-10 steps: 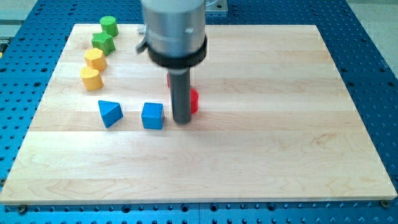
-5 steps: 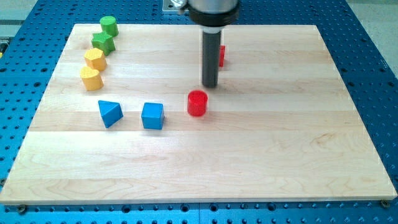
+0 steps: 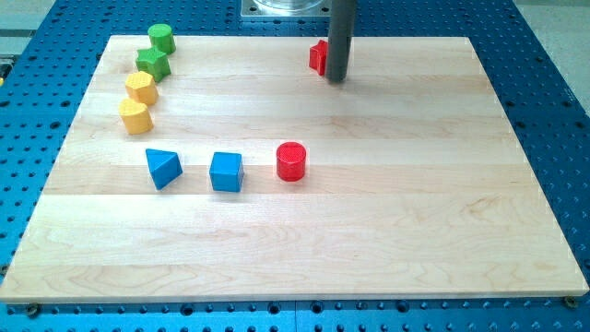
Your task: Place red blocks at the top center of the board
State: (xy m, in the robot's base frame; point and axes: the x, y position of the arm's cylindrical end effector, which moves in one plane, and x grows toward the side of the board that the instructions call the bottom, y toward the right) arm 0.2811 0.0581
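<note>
A red block (image 3: 318, 56) sits near the board's top edge, around the centre; the rod covers its right side, so its shape is unclear. My tip (image 3: 337, 78) is touching or just right of this block, at its lower right. A red cylinder (image 3: 291, 161) stands upright near the middle of the board, well below my tip and apart from it.
A blue cube (image 3: 226, 171) and a blue triangular block (image 3: 163, 168) lie left of the red cylinder. Two green blocks (image 3: 160, 39) (image 3: 152, 64) and two yellow blocks (image 3: 141, 88) (image 3: 135, 116) form a column at the top left. The wooden board (image 3: 415, 212) rests on a blue perforated table.
My tip has moved from beside the red cylinder toward the view's top, pushing the other red block up to the board's top edge. The red cylinder stayed in the middle.
</note>
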